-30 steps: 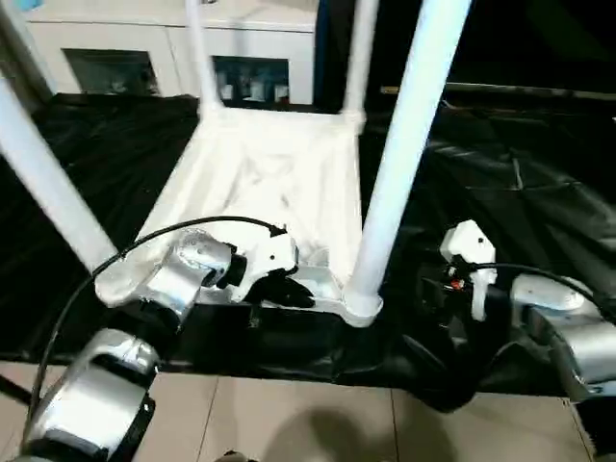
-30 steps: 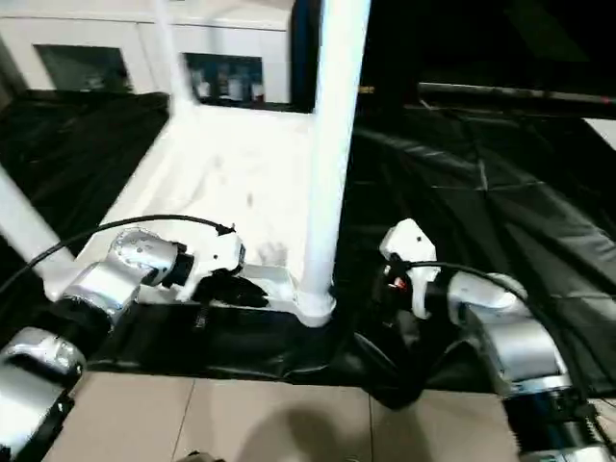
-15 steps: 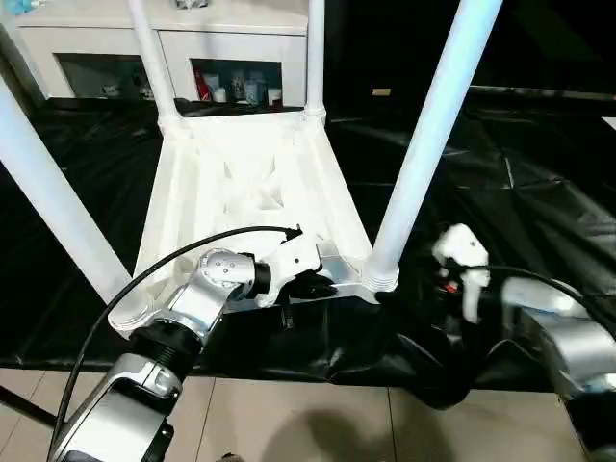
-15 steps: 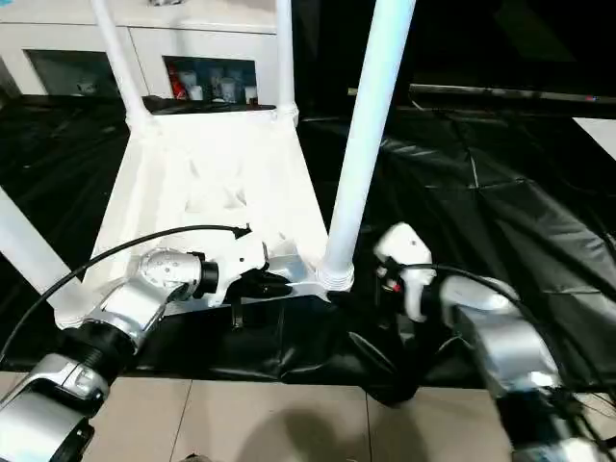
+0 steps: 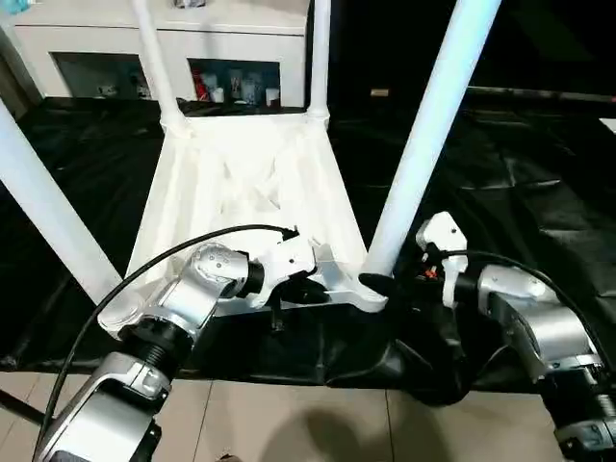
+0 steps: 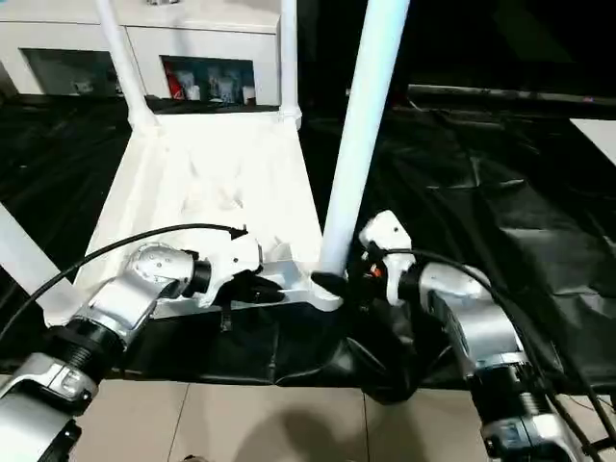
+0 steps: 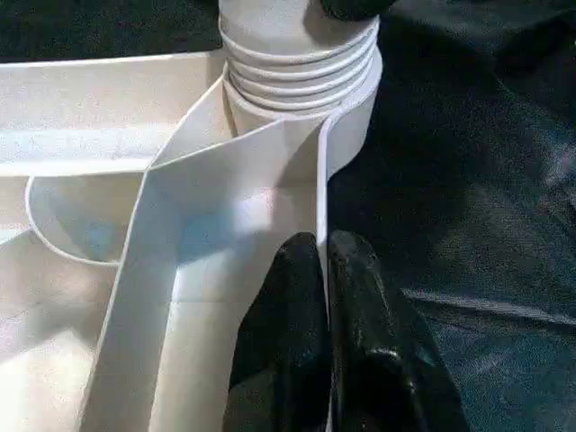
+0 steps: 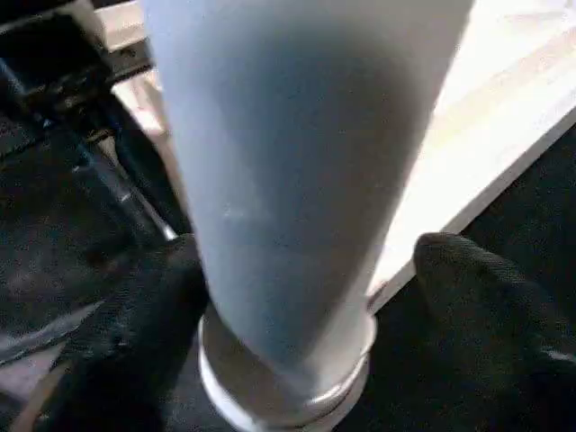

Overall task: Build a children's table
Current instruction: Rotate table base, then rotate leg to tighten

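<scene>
The children's table lies upside down on black sheeting, its ribbed white top [image 5: 250,183] facing up and all its legs standing in the corner sockets. My left gripper [image 5: 306,289] is shut on the near rim wall, which shows pinched between the black fingers [image 7: 288,342] just beside the corner socket [image 7: 301,63]. My right gripper [image 5: 380,284] is open around the base of the near right leg [image 5: 423,135]. One finger [image 8: 135,306] lies on each side of that leg [image 8: 297,162], and a gap shows on one side.
A white cabinet [image 5: 106,38] with shelves stands behind the table. The near left leg [image 5: 48,212] rises close to my left arm. Crumpled black sheeting [image 5: 520,173] covers the floor, with bare tiles [image 5: 289,423] at my feet.
My right gripper has moved left from beside the table to the base of the near right leg. The left gripper has kept its hold on the rim. The camera shifted.
</scene>
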Available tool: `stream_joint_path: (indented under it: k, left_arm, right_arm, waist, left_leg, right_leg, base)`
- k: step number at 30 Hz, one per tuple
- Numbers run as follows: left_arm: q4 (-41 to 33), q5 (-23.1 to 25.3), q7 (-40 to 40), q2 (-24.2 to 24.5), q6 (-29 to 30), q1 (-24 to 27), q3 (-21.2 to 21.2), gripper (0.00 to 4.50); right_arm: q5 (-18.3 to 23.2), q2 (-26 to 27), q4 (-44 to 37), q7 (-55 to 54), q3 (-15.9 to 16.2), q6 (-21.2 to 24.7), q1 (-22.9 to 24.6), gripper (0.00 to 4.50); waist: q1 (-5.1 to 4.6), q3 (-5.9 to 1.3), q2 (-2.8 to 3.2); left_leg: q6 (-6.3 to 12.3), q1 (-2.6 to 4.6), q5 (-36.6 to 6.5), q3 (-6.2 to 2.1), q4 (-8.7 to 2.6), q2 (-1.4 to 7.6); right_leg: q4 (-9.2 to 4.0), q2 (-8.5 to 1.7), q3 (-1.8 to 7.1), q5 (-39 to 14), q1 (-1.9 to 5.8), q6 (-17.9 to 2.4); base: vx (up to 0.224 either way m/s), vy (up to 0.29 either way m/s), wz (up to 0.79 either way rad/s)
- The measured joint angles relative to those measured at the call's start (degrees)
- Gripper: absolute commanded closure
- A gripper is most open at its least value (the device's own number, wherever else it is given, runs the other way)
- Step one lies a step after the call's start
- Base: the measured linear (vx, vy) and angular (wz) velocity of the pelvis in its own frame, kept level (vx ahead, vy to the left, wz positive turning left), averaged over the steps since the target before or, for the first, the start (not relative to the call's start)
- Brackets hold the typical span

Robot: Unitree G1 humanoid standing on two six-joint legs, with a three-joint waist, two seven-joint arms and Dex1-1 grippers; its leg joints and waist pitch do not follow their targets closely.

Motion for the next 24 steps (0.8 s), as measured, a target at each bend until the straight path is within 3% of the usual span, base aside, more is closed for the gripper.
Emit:
stream_joint_path:
  k: [15, 19, 24]
  left_arm:
    - [-1.34, -0.05, -0.72, 1.02, 1.34, 0.26, -0.02, 4.50]
    - [-0.43, -0.18, 0.78, 0.57, 2.35, 0.25, 0.89, 4.50]
    - [3.87, 0.60, 7.28, -3.42, 4.90, -1.65, 1.94, 4.50]
  right_arm:
    - [0.21, 1.26, 3.83, 2.84, 0.92, -1.39, -1.83, 2.08]
    - [1.35, 3.99, 5.68, 0.05, -0.93, -1.53, -1.55, 2.30]
    - [0.99, 10.05, 7.19, -12.44, -4.68, -1.81, -0.10, 2.40]
  waist:
    - [-0.45, -0.02, -0.54]
    - [-0.77, -0.11, -0.70]
    - [-1.03, -0.51, -1.27]
  left_leg:
    - [0.00, 0.01, 0.00, -0.01, -0.01, 0.01]
    - [-0.01, 0.16, 0.00, -0.01, -0.01, 0.00]
    - [-0.03, 0.37, -0.01, -0.13, -0.02, 0.00]
  right_leg:
    - [0.00, 0.01, 0.00, 0.00, -0.02, 0.00]
    - [0.01, 0.01, 0.00, 0.00, 0.02, -0.01]
    - [-0.18, -0.01, -0.09, -0.14, 0.07, 0.23]
  base:
    - [0.000, 0.000, 0.00]
    - [0.000, 0.000, 0.00]
    - [0.000, 0.000, 0.00]
